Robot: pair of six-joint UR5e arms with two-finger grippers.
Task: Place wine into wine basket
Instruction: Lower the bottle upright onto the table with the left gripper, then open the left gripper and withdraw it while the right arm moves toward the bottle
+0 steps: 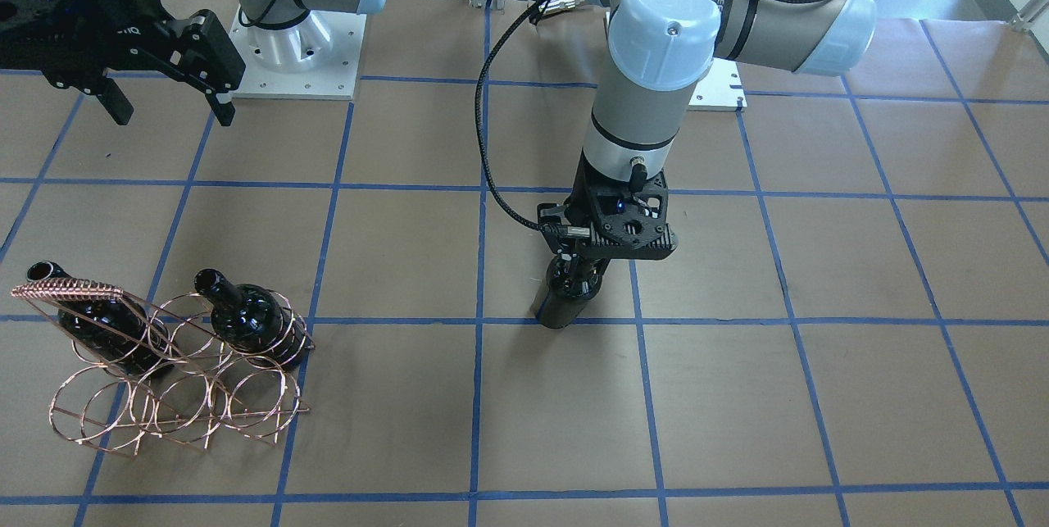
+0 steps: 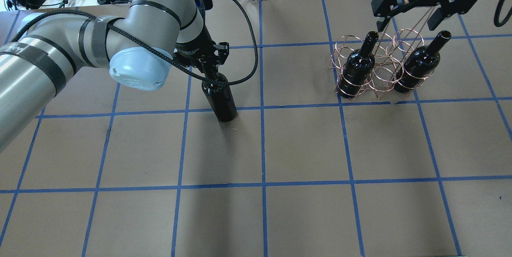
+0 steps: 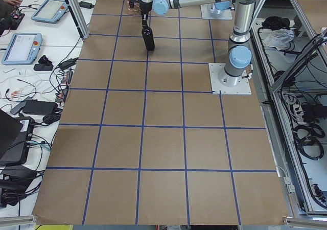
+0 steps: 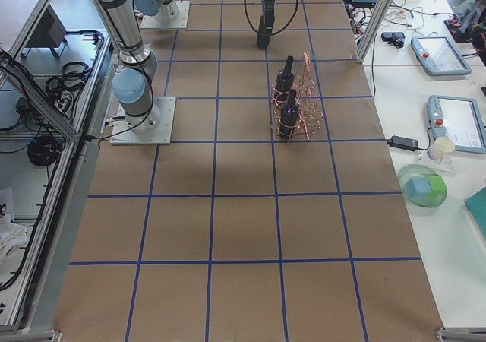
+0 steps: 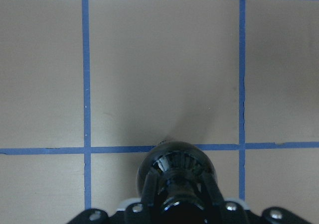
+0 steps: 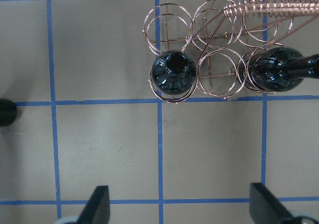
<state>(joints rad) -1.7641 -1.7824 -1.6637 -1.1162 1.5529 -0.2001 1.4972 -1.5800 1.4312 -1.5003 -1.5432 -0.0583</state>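
Wine (image 2: 224,104) upright, neck-up, in left tool (image 2: 209,72)

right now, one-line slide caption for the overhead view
Left jaws are letting go of an upright wine bottle's neck; two more bottles sit in the copper wire basket.

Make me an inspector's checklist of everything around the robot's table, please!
Surface: brown table with a blue tape grid.
Job's things: wine standing on the table, outside the wine basket; the basket holds two other bottles.
Clutter: nothing seen.
End effectors: left end effector opening around the wine's neck; right end effector open, above the basket.
Cables: black cable loops beside the left arm.
Surroundings: side benches with tablets and a green bowl.
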